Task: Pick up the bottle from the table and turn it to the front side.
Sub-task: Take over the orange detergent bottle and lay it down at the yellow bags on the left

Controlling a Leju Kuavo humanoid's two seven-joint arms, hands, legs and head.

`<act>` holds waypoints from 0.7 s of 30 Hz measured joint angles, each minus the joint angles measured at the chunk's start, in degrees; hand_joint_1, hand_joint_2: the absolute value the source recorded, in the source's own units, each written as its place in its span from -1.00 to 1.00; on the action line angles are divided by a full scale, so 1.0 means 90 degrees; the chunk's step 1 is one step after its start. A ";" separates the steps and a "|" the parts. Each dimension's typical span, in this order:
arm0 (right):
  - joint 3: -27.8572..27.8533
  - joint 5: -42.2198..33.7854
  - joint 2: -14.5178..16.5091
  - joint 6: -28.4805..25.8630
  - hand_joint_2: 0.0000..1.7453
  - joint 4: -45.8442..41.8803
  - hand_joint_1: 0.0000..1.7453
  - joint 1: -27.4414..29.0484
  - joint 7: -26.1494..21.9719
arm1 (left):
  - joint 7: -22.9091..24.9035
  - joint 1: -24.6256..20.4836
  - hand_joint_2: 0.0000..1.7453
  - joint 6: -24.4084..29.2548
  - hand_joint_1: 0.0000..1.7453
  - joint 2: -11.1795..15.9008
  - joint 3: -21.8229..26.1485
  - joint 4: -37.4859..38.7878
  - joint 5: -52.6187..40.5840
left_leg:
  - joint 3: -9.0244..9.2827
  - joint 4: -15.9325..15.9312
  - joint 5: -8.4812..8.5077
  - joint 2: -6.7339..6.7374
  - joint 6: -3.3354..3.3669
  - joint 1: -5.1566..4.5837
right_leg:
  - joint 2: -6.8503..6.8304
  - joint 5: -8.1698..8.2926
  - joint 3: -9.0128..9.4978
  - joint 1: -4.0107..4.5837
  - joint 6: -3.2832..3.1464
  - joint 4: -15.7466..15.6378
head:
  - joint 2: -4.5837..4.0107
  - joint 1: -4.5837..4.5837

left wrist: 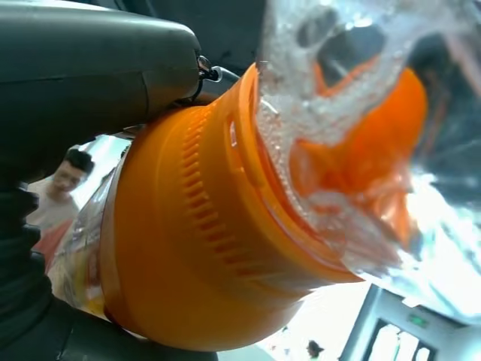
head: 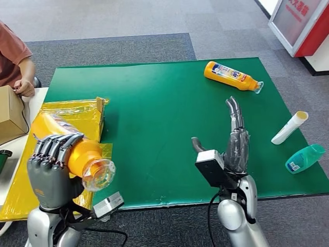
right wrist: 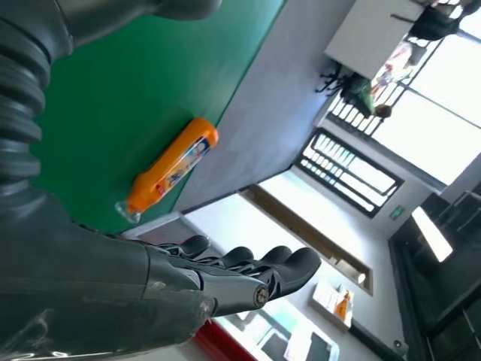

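My left hand (head: 50, 167) grips an orange bottle (head: 68, 141) with a clear cap, lifted above the table's near left corner, cap end pointing toward me. The left wrist view shows its ribbed orange neck (left wrist: 192, 226) and clear cap (left wrist: 352, 128) close up, under my thumb. My right hand (head: 236, 136) hovers open over the green table (head: 155, 113), fingers straight and pointing away, holding nothing. A second orange bottle (head: 231, 75) lies on its side at the far right of the table, beyond the right hand; it also appears as the lying bottle (right wrist: 170, 167).
A yellow plastic-wrapped box (head: 83, 116) lies at the table's left. A white tube (head: 289, 127) and a teal bottle (head: 305, 158) stand at the right edge. A person (head: 15, 62) sits at the far left by a cardboard box (head: 10, 113).
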 joint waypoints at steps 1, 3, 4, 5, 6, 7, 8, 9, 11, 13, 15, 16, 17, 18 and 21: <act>-0.0003 -0.0112 0.0000 0.0060 1.00 -0.0056 -1.00 -0.0003 -0.0059 | 0.0095 0.0000 1.00 0.0004 1.00 0.0001 0.0010 0.0103 -0.0123 | 0.0000 0.0000 0.0000 0.0000 0.0000 0.0000 | 0.0000 0.0000 0.0000 0.0000 0.0000 0.0000 | 0.0000 0.0000; -0.0004 -0.0266 0.0000 0.0140 1.00 -0.0163 -1.00 -0.0016 -0.0143 | 0.0292 -0.0003 1.00 0.0014 1.00 0.0002 0.0040 0.0349 -0.0467 | 0.0000 0.0000 0.0001 0.0000 -0.0001 0.0000 | 0.0000 0.0001 0.0000 0.0000 0.0000 0.0000 | 0.0000 0.0000; -0.0004 -0.0323 0.0000 0.0168 1.00 -0.0214 -1.00 -0.0026 -0.0169 | 0.0394 -0.0007 1.00 0.0016 1.00 0.0003 0.0059 0.0485 -0.0650 | 0.0000 0.0000 0.0002 0.0000 -0.0001 0.0000 | 0.0000 0.0001 0.0000 0.0000 0.0000 0.0000 | 0.0000 -0.0001; -0.0004 -0.0369 0.0000 0.0188 1.00 -0.0267 -1.00 -0.0034 -0.0188 | 0.0478 -0.0012 1.00 0.0017 1.00 0.0004 0.0081 0.0620 -0.0788 | 0.0000 0.0000 0.0002 0.0000 -0.0001 0.0000 | 0.0000 0.0001 0.0000 0.0000 0.0000 0.0000 | 0.0000 -0.0001; -0.0003 -0.0401 -0.0001 0.0201 1.00 -0.0316 -1.00 -0.0040 -0.0200 | 0.0542 -0.0017 1.00 0.0018 1.00 0.0005 0.0111 0.0746 -0.0860 | 0.0000 0.0000 0.0002 0.0000 -0.0001 0.0000 | 0.0000 0.0001 0.0000 0.0000 0.0000 0.0000 | 0.0000 -0.0001; -0.0003 -0.0438 -0.0005 0.0205 1.00 -0.0364 -1.00 -0.0042 -0.0214 | 0.0591 -0.0027 1.00 0.0021 1.00 0.0010 0.0144 0.0867 -0.0874 | 0.0000 0.0000 0.0002 0.0000 -0.0001 0.0000 | 0.0000 0.0001 0.0000 0.0000 0.0000 0.0000 | 0.0000 -0.0001; -0.0002 -0.0487 -0.0018 0.0204 1.00 -0.0412 -1.00 -0.0044 -0.0237 | 0.0642 -0.0044 1.00 0.0023 1.00 0.0019 0.0182 0.0989 -0.0877 | 0.0000 0.0000 0.0003 0.0000 0.0000 0.0000 | 0.0000 0.0001 0.0000 0.0000 0.0001 0.0000 | 0.0000 -0.0001; -0.0002 -0.0546 -0.0038 0.0198 1.00 -0.0469 -1.00 -0.0044 -0.0269 | 0.0692 -0.0065 1.00 0.0025 1.00 0.0038 0.0228 0.1124 -0.0879 | 0.0000 0.0000 0.0003 0.0000 0.0000 0.0000 | -0.0001 0.0001 0.0001 0.0000 0.0001 0.0000 | 0.0000 -0.0001; -0.0002 -0.0657 -0.0088 0.0178 1.00 -0.0591 -1.00 -0.0046 -0.0331 | 0.0772 -0.0103 1.00 0.0028 1.00 0.0089 0.0303 0.1389 -0.0880 | 0.0000 0.0000 0.0003 0.0000 0.0001 0.0000 | 0.0000 0.0001 0.0000 0.0000 0.0001 0.0000 | 0.0000 0.0000; -0.0003 -0.0750 -0.0132 0.0153 1.00 -0.0704 -1.00 -0.0043 -0.0383 | 0.0810 -0.0128 1.00 0.0027 1.00 0.0138 0.0365 0.1600 -0.0879 | 0.0000 0.0000 0.0002 0.0001 0.0000 0.0000 | 0.0001 0.0001 -0.0001 0.0000 0.0001 0.0000 | 0.0000 -0.0001; -0.0004 -0.0870 -0.0172 0.0108 1.00 -0.0813 -1.00 -0.0036 -0.0468 | 0.0802 -0.0168 1.00 0.0022 1.00 0.0169 0.0434 0.1801 -0.0857 | 0.0000 0.0000 0.0002 0.0001 0.0001 0.0000 | 0.0000 0.0000 -0.0001 0.0000 0.0001 0.0000 | 0.0000 0.0000; -0.0004 -0.0928 -0.0191 0.0079 1.00 -0.0869 -1.00 -0.0030 -0.0518 | 0.0770 -0.0190 1.00 0.0019 1.00 0.0182 0.0471 0.1909 -0.0825 | 0.0000 0.0000 0.0002 0.0001 0.0001 0.0000 | 0.0000 0.0000 -0.0001 0.0000 0.0001 0.0000 | 0.0000 0.0000; -0.0004 -0.0991 -0.0215 0.0038 1.00 -0.0933 -1.00 -0.0019 -0.0580 | 0.0690 -0.0213 1.00 0.0019 1.00 0.0200 0.0507 0.2036 -0.0741 | 0.0000 0.0000 0.0002 0.0001 0.0001 0.0000 | 0.0000 0.0000 -0.0001 0.0000 0.0001 0.0000 | 0.0000 -0.0001; -0.0004 -0.1051 -0.0242 -0.0001 1.00 -0.1002 -1.00 -0.0003 -0.0644 | 0.0554 -0.0246 1.00 0.0021 1.00 0.0228 0.0536 0.2177 -0.0601 | 0.0000 0.0000 0.0002 0.0001 0.0001 0.0000 | 0.0001 0.0000 -0.0001 0.0000 0.0001 0.0000 | 0.0000 -0.0001; -0.0002 -0.1226 -0.0338 -0.0071 1.00 -0.1162 -1.00 0.0026 -0.0769 | -0.0051 -0.0395 1.00 0.0030 1.00 0.0343 0.0619 0.2672 0.0036 | 0.0000 0.0000 0.0002 0.0001 0.0001 0.0000 | 0.0001 0.0000 -0.0001 0.0000 0.0001 0.0000 | 0.0000 -0.0001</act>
